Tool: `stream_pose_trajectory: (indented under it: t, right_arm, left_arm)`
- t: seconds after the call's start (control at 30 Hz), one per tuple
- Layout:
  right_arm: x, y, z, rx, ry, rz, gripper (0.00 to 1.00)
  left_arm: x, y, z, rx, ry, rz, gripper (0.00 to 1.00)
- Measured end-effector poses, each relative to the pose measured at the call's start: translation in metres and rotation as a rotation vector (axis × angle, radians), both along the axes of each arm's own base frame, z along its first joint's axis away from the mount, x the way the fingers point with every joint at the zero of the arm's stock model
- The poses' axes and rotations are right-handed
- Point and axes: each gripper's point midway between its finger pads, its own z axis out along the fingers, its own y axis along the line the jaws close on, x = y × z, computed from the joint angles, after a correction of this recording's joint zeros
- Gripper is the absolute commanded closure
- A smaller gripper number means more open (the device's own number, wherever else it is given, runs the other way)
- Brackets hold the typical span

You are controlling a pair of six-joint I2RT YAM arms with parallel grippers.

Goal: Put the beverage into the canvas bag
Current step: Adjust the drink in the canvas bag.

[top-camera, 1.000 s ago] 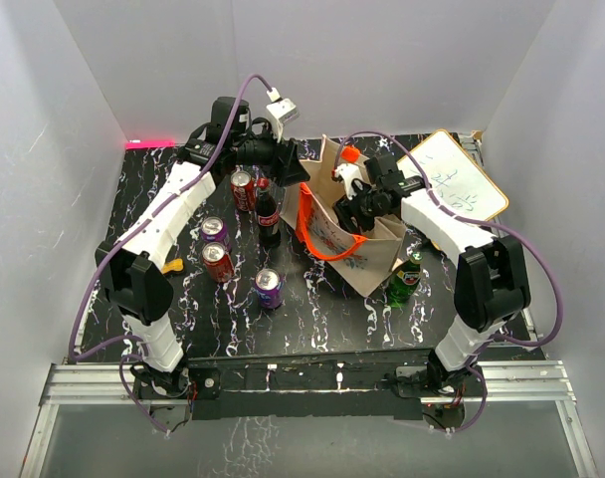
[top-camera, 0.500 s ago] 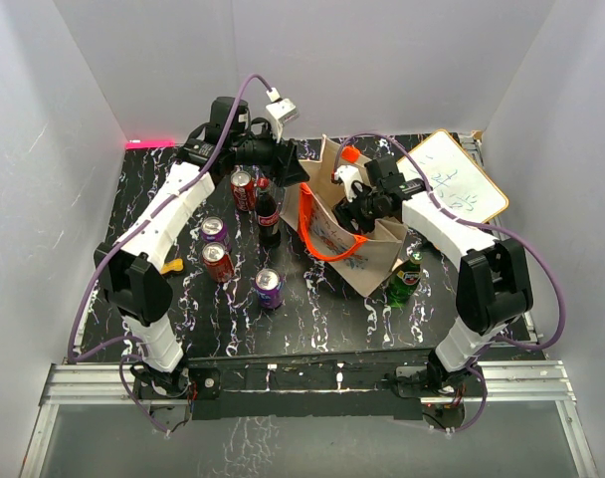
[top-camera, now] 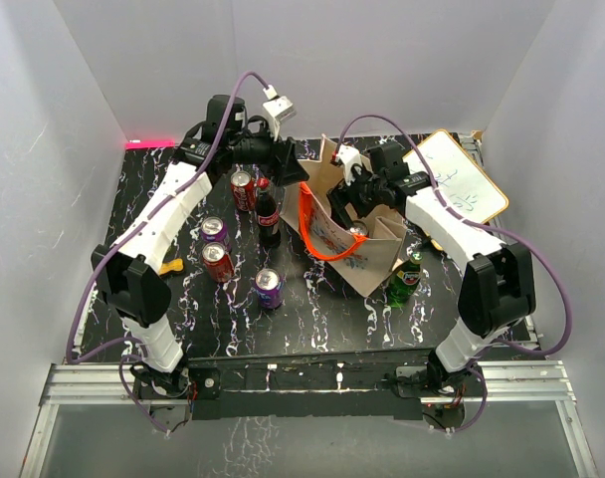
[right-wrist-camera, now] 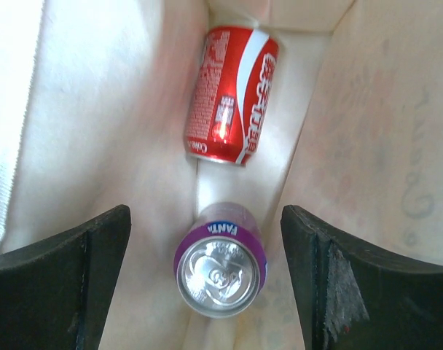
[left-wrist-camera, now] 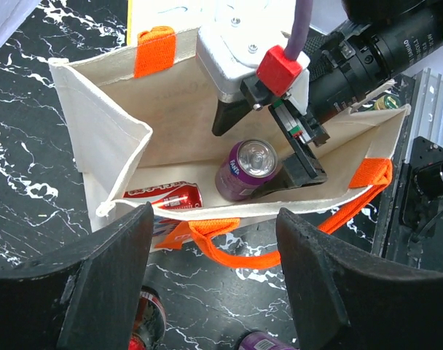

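Inside the canvas bag [top-camera: 377,261] the purple Fanta can [right-wrist-camera: 221,268] stands upright on the bottom with its silver top facing up. The right claw [right-wrist-camera: 205,210] hangs over it with its fingers [right-wrist-camera: 61,284] spread wide, one on each side of the can and neither touching it. Just beyond the Fanta, a red Coca-Cola can [right-wrist-camera: 232,95] lies on its side on the bag's floor, apart from the claw. The left claw [left-wrist-camera: 213,213] is outside the bag by its far left rim, its fingers apart with nothing clamped between them, above an orange handle [left-wrist-camera: 229,248]. The bag stands open on a black surface [top-camera: 312,319] veined with white. Along the near edge runs an aluminium rail [top-camera: 302,383] that carries both arm bases. A green bottle [top-camera: 406,280] stands just beside the bag's near right corner. Left of the bag, from near to far, stand a purple can [top-camera: 270,287], a red can [top-camera: 218,261] with a small yellow object [top-camera: 173,266] to its left, a second purple can [top-camera: 215,229], a dark cola bottle [top-camera: 268,211] and a second red can [top-camera: 243,189]. At the far right lies a scribbled whiteboard [top-camera: 460,179]. White walls [top-camera: 382,60] close in the left, far and right sides, and a pink strip [top-camera: 148,142] glows at the far left corner.
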Motion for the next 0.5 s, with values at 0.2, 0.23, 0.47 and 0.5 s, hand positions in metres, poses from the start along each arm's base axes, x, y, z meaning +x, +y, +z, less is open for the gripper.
stream_pose_trajectory:
  t: [0.2, 0.23, 0.47, 0.5]
  right_arm:
    - [0.015, 0.015, 0.016, 0.057, -0.06, 0.022, 0.1]
    - [0.018, 0.018, 0.017, 0.062, -0.069, 0.026, 0.09]
    - [0.036, 0.045, -0.014, 0.051, -0.074, 0.084, 0.07]
    - [0.036, 0.047, -0.021, 0.046, -0.064, 0.088, 0.07]
  left_arm:
    - [0.004, 0.007, 0.006, -0.039, 0.034, 0.02, 0.33]
    - [0.005, 0.009, 0.008, -0.046, 0.04, 0.028, 0.33]
    - [0.012, 0.024, 0.022, -0.086, 0.037, 0.068, 0.33]
    - [0.012, 0.025, 0.025, -0.09, 0.031, 0.072, 0.33]
